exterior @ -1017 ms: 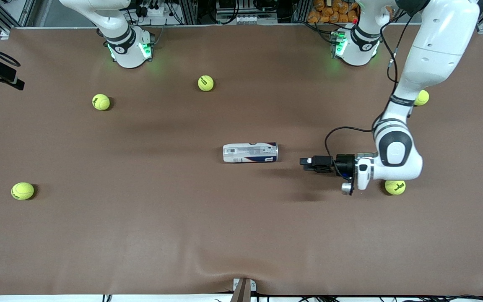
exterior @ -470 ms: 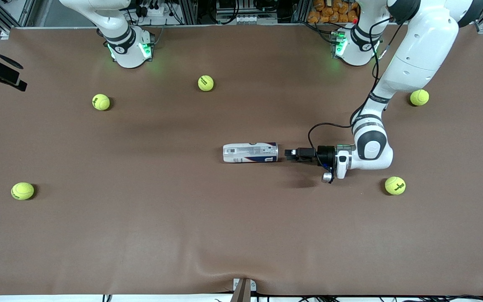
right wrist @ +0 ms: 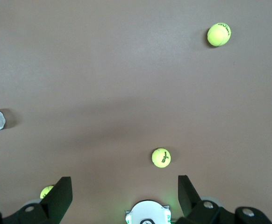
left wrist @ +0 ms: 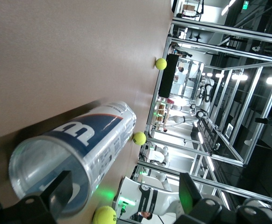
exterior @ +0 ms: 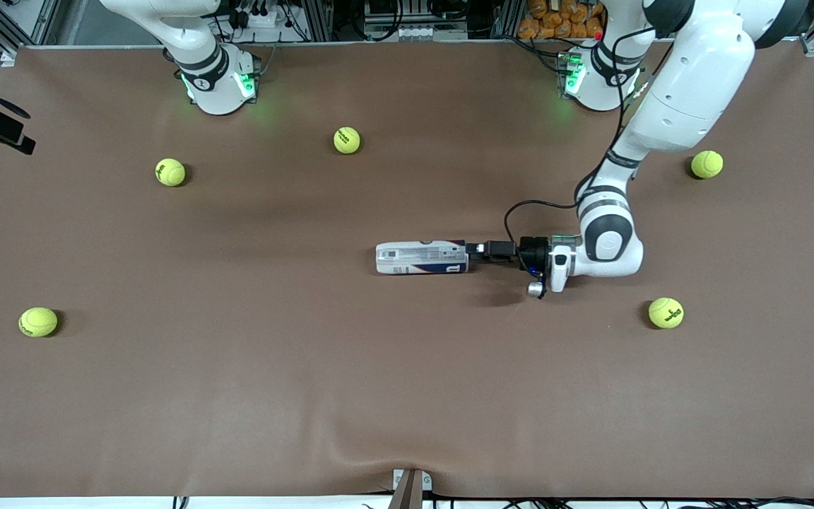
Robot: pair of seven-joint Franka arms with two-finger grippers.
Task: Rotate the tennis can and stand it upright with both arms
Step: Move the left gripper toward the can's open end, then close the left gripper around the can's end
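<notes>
**Brown table, can lying flat at centre**

Lies on its side mid-table: tennis can point(exterior: 422, 257), long axis running toward either arm's end. Wide bare table point(exterior: 407, 396) on every side; tennis balls point(exterior: 346, 140) scattered well apart, toward the edges. Left gripper point(exterior: 475, 249) level at the can's blue end, fingers point(left wrist: 61, 189) spread wide, one in front of that end, nothing clamped. Right gripper point(right wrist: 124, 196) raised high over the table, fingers equally wide, empty, waiting.

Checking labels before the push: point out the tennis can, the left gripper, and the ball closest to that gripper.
tennis can point(exterior: 421, 257), front view, middle of the label.
left gripper point(exterior: 476, 249), front view, fingertips at the can's end.
tennis ball point(exterior: 665, 312), front view, centre of the ball.
</notes>
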